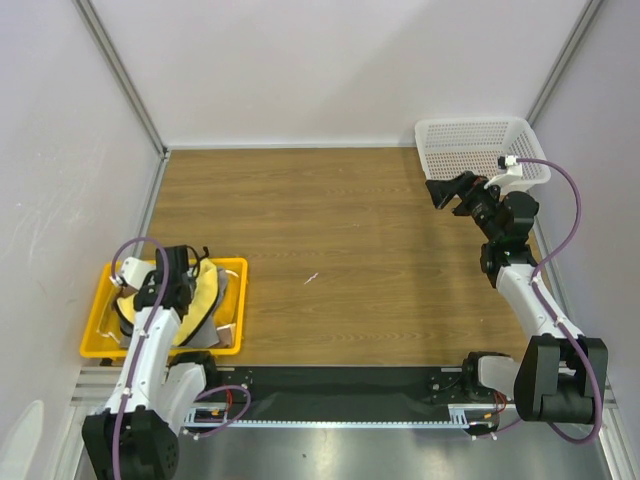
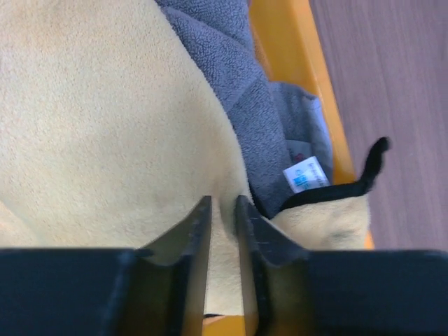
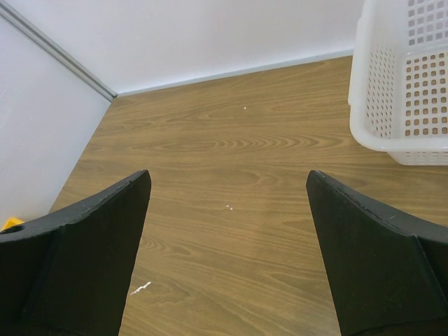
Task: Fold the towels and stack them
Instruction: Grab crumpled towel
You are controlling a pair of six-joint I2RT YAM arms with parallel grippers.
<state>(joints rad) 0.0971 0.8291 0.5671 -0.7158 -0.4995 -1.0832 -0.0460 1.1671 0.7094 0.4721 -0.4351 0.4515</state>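
**Left wrist view: jaws nipped on the yellow towel in the tray**

Left wrist view has the left jaws standing narrow, with a raised fold of the yellow towel (image 2: 105, 126) caught between the two fingers (image 2: 192, 231). The grey towel (image 2: 231, 77) lies just beside it and partly under its edge, with a small white label showing. It rests against the rim of the yellow tray (image 2: 294, 42). A dark-edged yellow towel (image 2: 336, 217) touches the grey one at the lower right, and its dark corner pokes out past the rim.

From the top external view, the tray sits at the near left corner of the counter (image 1: 340, 250), with the towels heaped inside it under the left arm. The right jaws stand wide apart and hold nothing. They hang above the bare wood near the white mesh basket (image 1: 470, 140), which sits at the far right corner.
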